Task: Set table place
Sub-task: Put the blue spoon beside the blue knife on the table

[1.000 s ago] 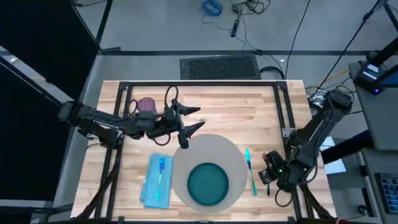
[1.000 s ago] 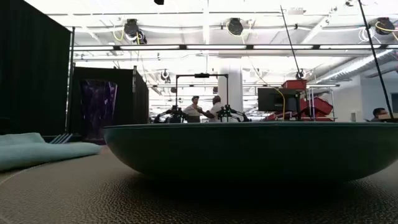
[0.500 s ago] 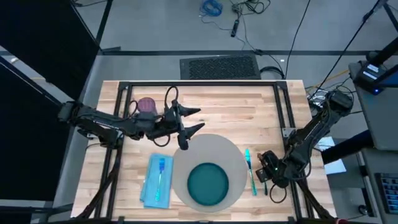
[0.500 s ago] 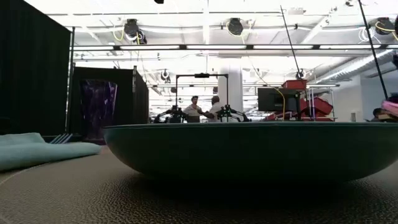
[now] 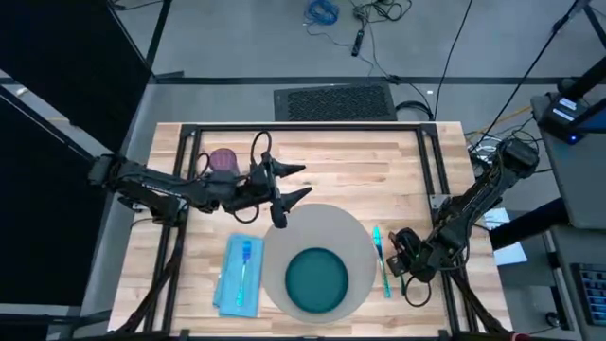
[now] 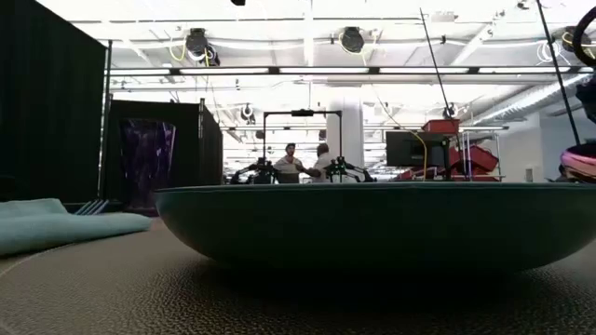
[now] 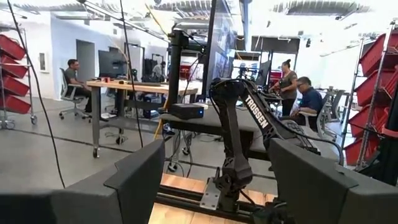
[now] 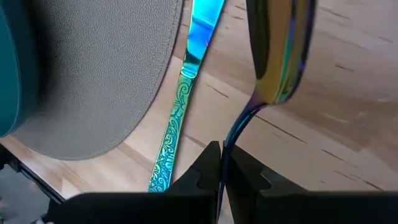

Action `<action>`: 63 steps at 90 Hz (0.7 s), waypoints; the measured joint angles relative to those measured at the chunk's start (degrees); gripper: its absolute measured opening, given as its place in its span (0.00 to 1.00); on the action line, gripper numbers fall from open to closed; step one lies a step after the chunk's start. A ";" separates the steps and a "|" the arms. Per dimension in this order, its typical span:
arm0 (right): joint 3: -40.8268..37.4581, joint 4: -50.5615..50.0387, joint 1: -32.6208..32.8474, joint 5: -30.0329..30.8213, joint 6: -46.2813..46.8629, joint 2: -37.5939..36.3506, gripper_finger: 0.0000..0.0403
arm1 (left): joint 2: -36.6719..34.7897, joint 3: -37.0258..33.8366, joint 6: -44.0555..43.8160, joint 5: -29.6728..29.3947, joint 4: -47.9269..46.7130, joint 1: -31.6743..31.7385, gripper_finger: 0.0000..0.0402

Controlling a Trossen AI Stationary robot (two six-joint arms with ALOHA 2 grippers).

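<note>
Holding now: the right gripper (image 8: 219, 163) has its fingers pinched tight on the thin handle of a shiny rainbow spoon (image 8: 280, 53), and the spoon hangs over bare wood.
Right gripper spot: near the front right part of the table (image 5: 379, 166), just beside the mat's right side.
Knife: a blue-green knife (image 5: 381, 260) lies flat on the wood, just beside the right edge of the mat, its handle covered in swirly marks.
Mat: the big round grey mat (image 5: 327, 223) lies at the front middle of the table.
Bowl: a dark teal bowl (image 5: 317, 281) sits on the front part of the mat.
Napkin: a light blue napkin (image 5: 227, 284) lies left of the mat with a blue fork (image 5: 245, 263) on top.
Left gripper: the left gripper (image 5: 292, 182) hangs over the table just behind the mat's back left edge, fingers spread wide and holding nothing.
Cup: a purple cup (image 5: 222, 159) stands at the back left, near the left arm.
Far off: people sit at desks in the room behind.
Step, my guess: putting the spoon down to the right of the knife.
What could go wrong: the spoon could land on the knife and knock it crooked, because they are so close.
Also: the thin handle could twist in the fingers, so the spoon ends up slanted.
</note>
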 joint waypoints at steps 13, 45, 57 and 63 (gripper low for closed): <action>0.00 0.00 0.00 -0.10 -0.02 0.00 0.00 | 0.01 0.00 -0.02 -0.02 -0.01 -0.04 0.68; 0.00 -0.23 0.00 -0.10 -0.51 0.00 0.01 | 0.01 0.00 -0.09 -0.02 -0.02 -0.04 0.68; 0.00 -1.73 0.00 -0.38 -0.18 0.00 0.04 | 0.01 0.00 -0.11 -0.02 -0.02 -0.04 0.68; 0.00 -2.05 0.00 -0.42 -0.15 0.00 0.06 | 0.01 0.00 -0.11 -0.02 -0.01 -0.04 0.68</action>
